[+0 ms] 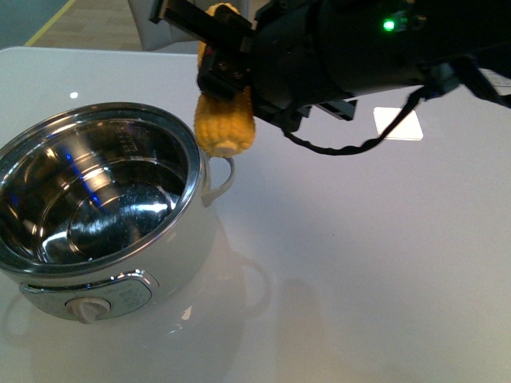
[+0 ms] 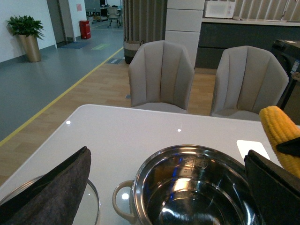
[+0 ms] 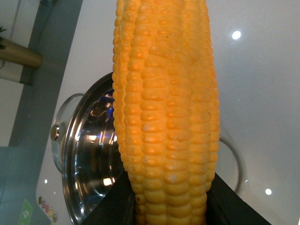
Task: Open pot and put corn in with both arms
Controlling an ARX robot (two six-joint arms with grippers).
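Observation:
The pot (image 1: pixel 188 255) stands uncovered at the table's left, its steel inside bare. My right gripper (image 1: pixel 227 68) is shut on the corn (image 1: pixel 226 128), which hangs upright just above the pot's far right rim, by the loop handle (image 1: pixel 222 179). In the right wrist view the corn (image 3: pixel 166 108) fills the frame between the black fingers (image 3: pixel 117 201), with the pot's rim (image 3: pixel 70 154) behind it. My left gripper (image 2: pixel 167 154) is open, held back from the pot (image 2: pixel 140 187), and holds nothing. The glass lid (image 2: pixel 93 201) lies on the table beside the pot; its knob (image 3: pixel 55 132) shows.
A white card (image 1: pixel 398 123) lies on the table to the right, behind the right arm. Two grey chairs (image 2: pixel 161 75) (image 2: pixel 248 79) stand beyond the table's far edge. The knob panel (image 1: pixel 92 303) faces me.

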